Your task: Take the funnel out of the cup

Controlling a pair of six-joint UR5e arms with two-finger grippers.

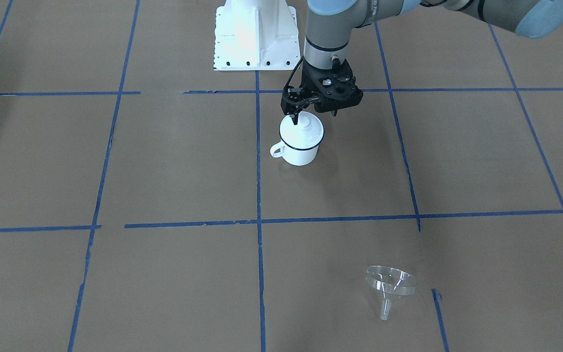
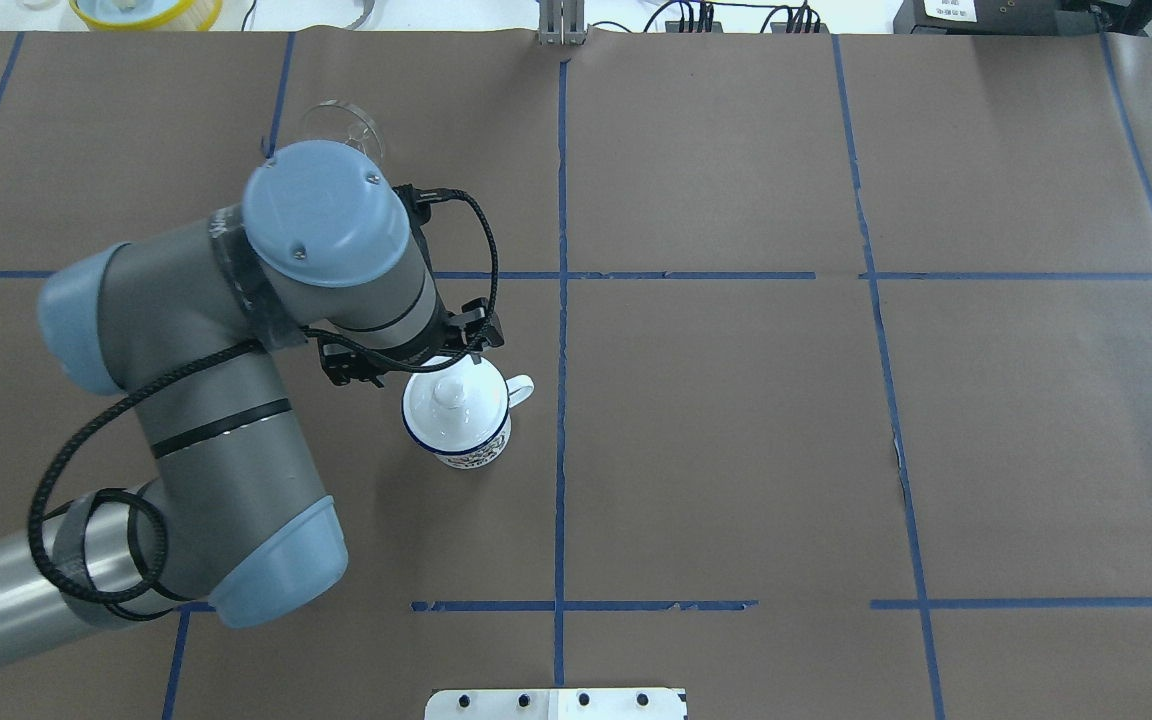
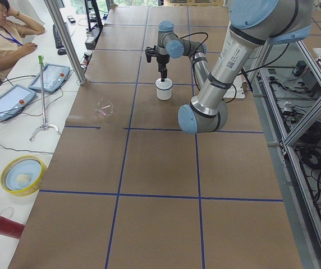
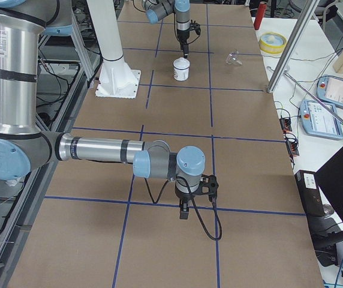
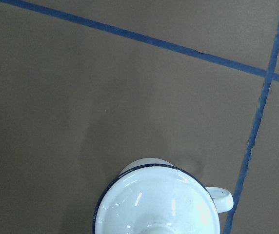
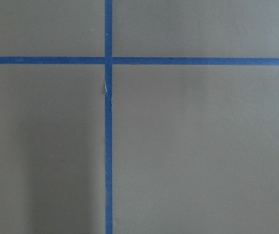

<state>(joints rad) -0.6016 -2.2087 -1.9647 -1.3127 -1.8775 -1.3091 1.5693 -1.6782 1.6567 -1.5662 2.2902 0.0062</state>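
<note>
Nearest the front-facing camera, the funnel (image 1: pixel 390 283) lies tipped on its side on the brown table (image 1: pixel 164 274), with its spout pointing toward the camera. It is well apart from the cup and already out of it. Farther back in that view, from left to right, the cup (image 1: pixel 300 149) stands upright with its loop handle (image 1: pixel 276 150) toward the view's left. A white domed lid (image 1: pixel 311 131) sits on its rim. The left gripper (image 1: pixel 295 117) hangs right over the lid, with its dark fingers well above the knob (image 1: pixel 306 120). Its fingers are wide open, not pinched on the knob. The right gripper (image 4: pixel 184 211) hovers over bare paper far from all this and is wide open too, holding nothing. The funnel looks light, stiff and slick, likely thin clear plastic, and apt to roll on its cone. A pinch across the cone's wall at the rim seems surer than a grip on the narrow spout.
</note>
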